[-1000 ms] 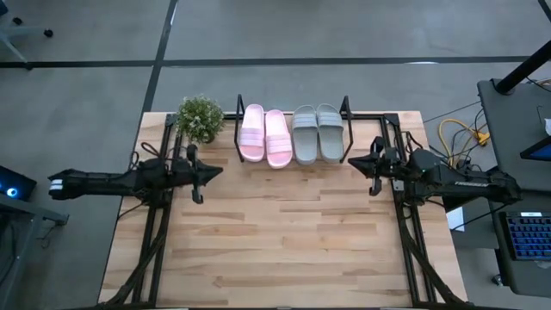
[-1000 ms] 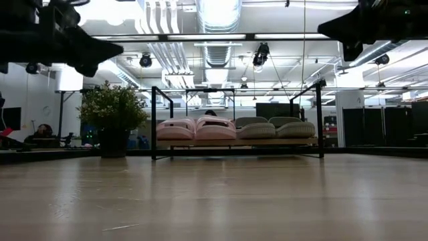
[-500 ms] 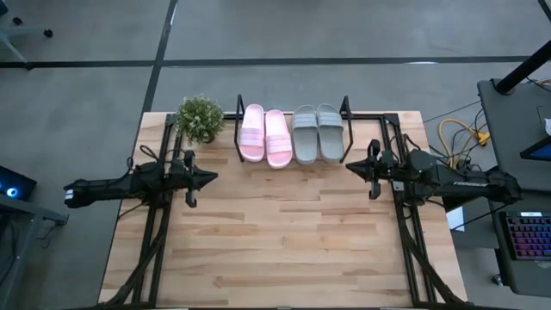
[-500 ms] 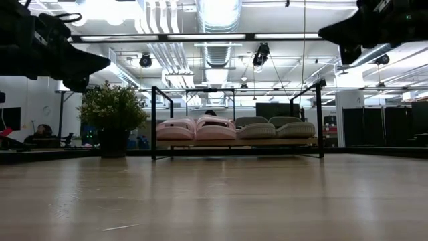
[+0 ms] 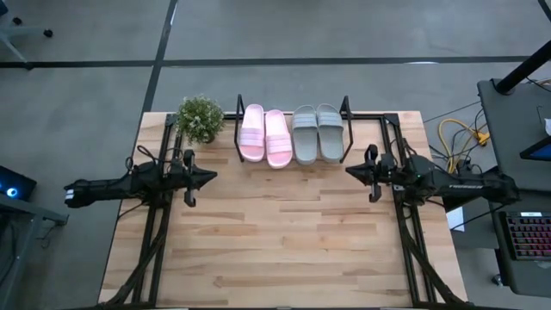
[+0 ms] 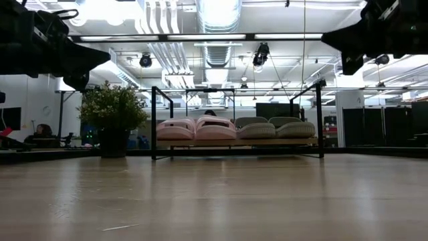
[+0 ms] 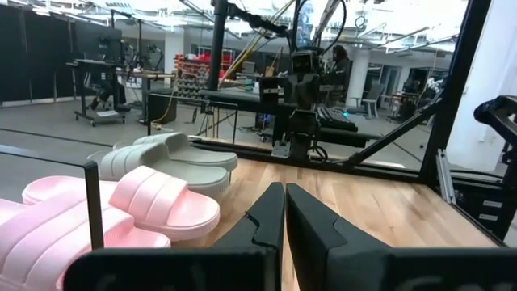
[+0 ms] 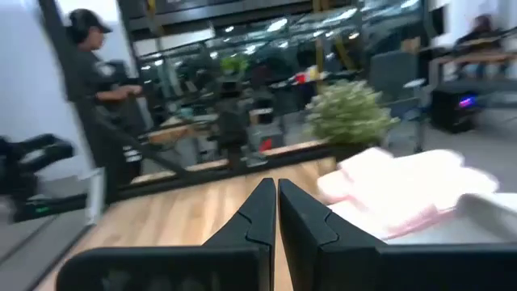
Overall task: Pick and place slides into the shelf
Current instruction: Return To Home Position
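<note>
Two pale pink slides [image 5: 264, 135] and two grey slides [image 5: 316, 133] lie side by side, soles down, on the wooden base of the black wire shelf [image 5: 238, 129] at the table's far edge. In the low view the slides [image 6: 234, 128] rest between the shelf's upright end loops [image 6: 155, 120]. My left gripper [image 5: 213, 176] hangs shut above the table's left side, level and pointing right, with nothing in it. My right gripper [image 5: 349, 170] hangs shut above the right side, level and pointing left, with nothing in it. Both wrist views show the fingers [image 7: 283, 212] [image 8: 271, 206] closed together.
A small green potted plant [image 5: 200, 118] stands left of the shelf at the far left of the table. Black arm frames [image 5: 155, 232] [image 5: 411, 232] run along both sides. Bare wood [image 5: 284, 232] spreads between the arms. A person [image 8: 101, 89] stands beyond the table.
My left arm has drawn back toward the table's left edge and sunk a little, then held still. My right arm has sunk slightly above the table's right side. Both grippers stay shut. The slides have not moved.
</note>
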Controlling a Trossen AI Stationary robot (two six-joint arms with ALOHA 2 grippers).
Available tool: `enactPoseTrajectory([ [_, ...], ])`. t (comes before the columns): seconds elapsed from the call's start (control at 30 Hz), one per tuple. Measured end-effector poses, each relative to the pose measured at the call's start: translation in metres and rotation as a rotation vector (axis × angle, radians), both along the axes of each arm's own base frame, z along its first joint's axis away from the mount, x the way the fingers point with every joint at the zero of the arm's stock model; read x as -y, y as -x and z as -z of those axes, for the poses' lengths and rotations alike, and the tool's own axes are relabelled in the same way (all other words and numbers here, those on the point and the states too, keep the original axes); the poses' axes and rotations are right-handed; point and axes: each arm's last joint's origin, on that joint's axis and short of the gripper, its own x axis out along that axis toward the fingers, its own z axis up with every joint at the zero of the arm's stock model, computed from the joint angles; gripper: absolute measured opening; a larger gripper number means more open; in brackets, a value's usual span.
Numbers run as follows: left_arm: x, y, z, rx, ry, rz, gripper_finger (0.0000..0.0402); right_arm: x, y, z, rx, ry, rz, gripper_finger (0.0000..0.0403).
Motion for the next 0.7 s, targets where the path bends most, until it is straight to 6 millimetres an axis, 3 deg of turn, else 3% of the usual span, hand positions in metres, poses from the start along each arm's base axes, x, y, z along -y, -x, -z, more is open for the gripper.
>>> enactPoseTrajectory([
  [0.17, 0.000, 0.000, 0.000, 0.002, 0.000, 0.000, 0.0000, -0.007, 0.001, -0.005, -0.073, 0.045, -0.036, 0.0008],
  [0.33, 0.000, 0.000, -0.001, 0.009, 0.000, -0.001, 0.0000, -0.014, 0.010, -0.013, -0.004, 0.094, -0.019, 0.0008],
  [0.43, 0.000, 0.000, -0.002, 0.022, -0.005, -0.002, 0.0000, -0.017, 0.018, -0.003, -0.063, 0.072, -0.023, 0.0008],
  [0.57, 0.000, 0.000, -0.001, 0.014, -0.007, -0.004, 0.0000, -0.016, 0.025, 0.004, -0.004, 0.047, 0.033, 0.0008],
  [0.7, 0.000, 0.000, -0.001, 0.012, -0.006, -0.008, 0.0000, -0.015, 0.023, 0.013, -0.058, 0.033, 0.092, 0.0008],
])
